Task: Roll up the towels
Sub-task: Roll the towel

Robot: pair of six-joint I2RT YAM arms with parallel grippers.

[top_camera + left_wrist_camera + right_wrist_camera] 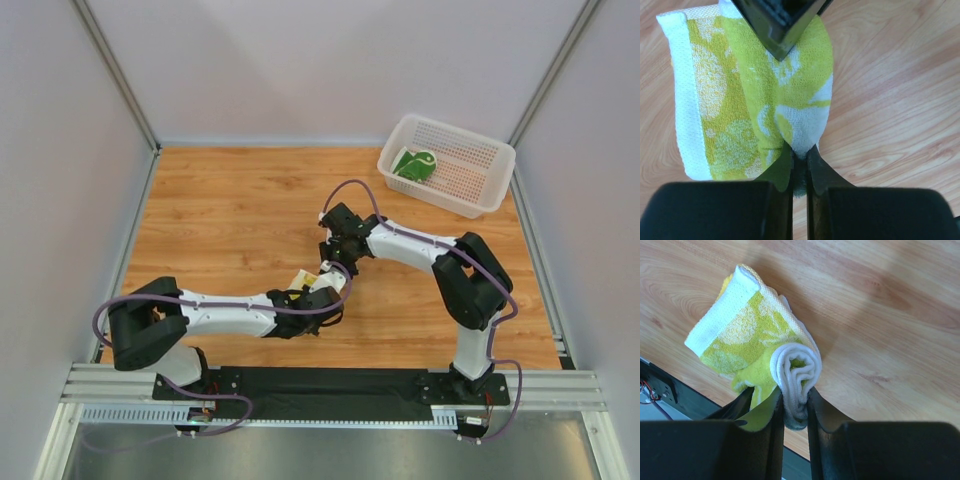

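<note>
1. At the middle of the table, toward its near edge: cream-yellow towel, lime-green blobs, white hem. One end is bunched into folds, and I see them end-on in the right wrist view. The rest trails off the bunch as a loose flat flap with the hem outermost. I cannot tell whether the flap touches the wood.
2. Right gripper: fingers drawn close, pinching the bunched end between them. The bunch bulges just above the tips.
3. Left gripper: fingers almost together, nipping a white and green fold of the same towel. In its own camera, one of the right gripper's fingers sits on the cloth at the far side.
4. Both arms, seen from overhead: they meet over the towel with their grippers just beside each other. The cloth is mostly hidden under them, and only a yellow corner shows on the left.
5. Dark green towel, white line drawings: a compact bundle inside the basket, at its left end, well apart from both grippers. It is too small for me to judge whether it is rolled.
6. Basket: white perforated plastic, at the far right corner of the table, set at an angle to the table's edges.
</note>
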